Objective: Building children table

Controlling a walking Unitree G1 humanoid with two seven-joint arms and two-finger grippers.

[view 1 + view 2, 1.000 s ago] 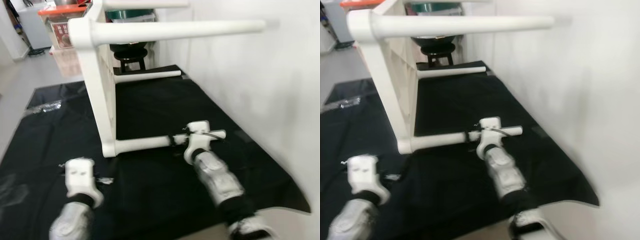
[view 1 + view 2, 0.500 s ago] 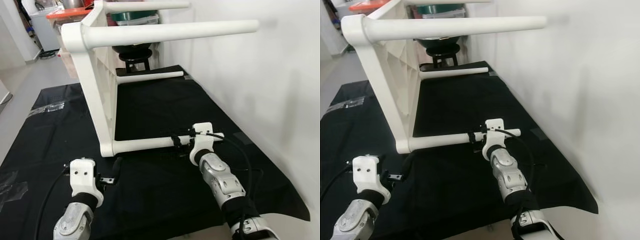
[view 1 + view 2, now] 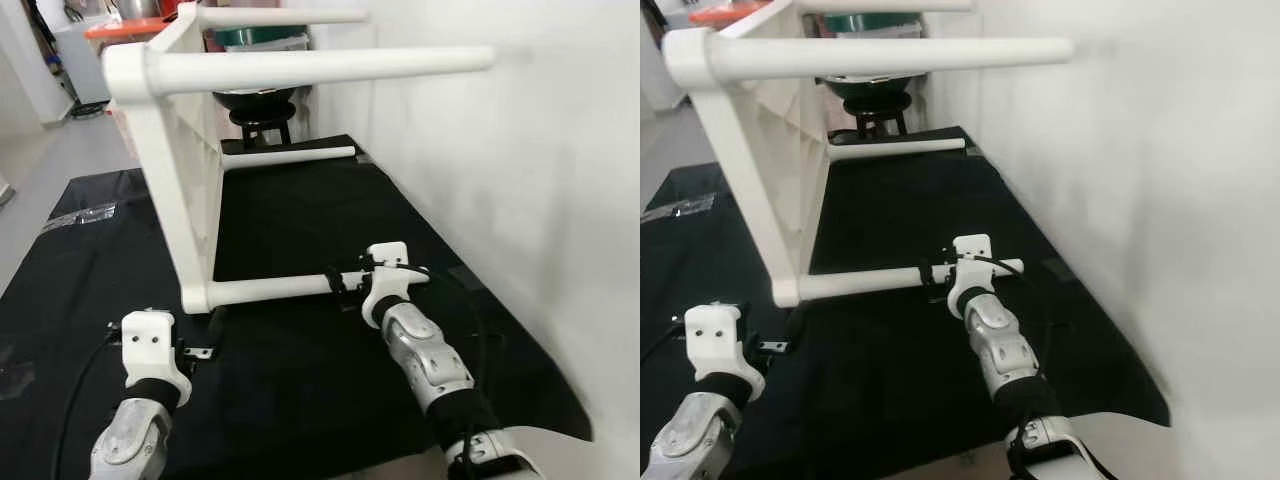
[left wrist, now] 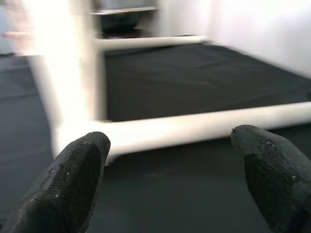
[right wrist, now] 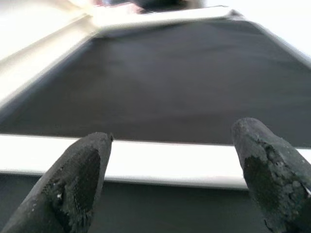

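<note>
A white children's table (image 3: 185,190) lies on its side on a black mat (image 3: 300,210), its legs pointing right toward the wall. The lower near leg (image 3: 270,290) rests on the mat. My right gripper (image 3: 338,288) is open and straddles this leg near its free end; in the right wrist view the leg (image 5: 160,162) crosses between the spread fingers (image 5: 77,179). My left gripper (image 3: 208,335) is open just in front of the table's lower near corner (image 4: 73,131), holding nothing.
A white wall (image 3: 520,200) runs close along the right. A black stool (image 3: 255,105), a green tub and boxes stand behind the table. Clear plastic wrap (image 3: 85,215) lies on the mat's far left. The mat ends at the front right (image 3: 560,400).
The whole picture has shifted, so the camera moved. Both grippers keep about the same place relative to the table; the right one stays at the lower near leg.
</note>
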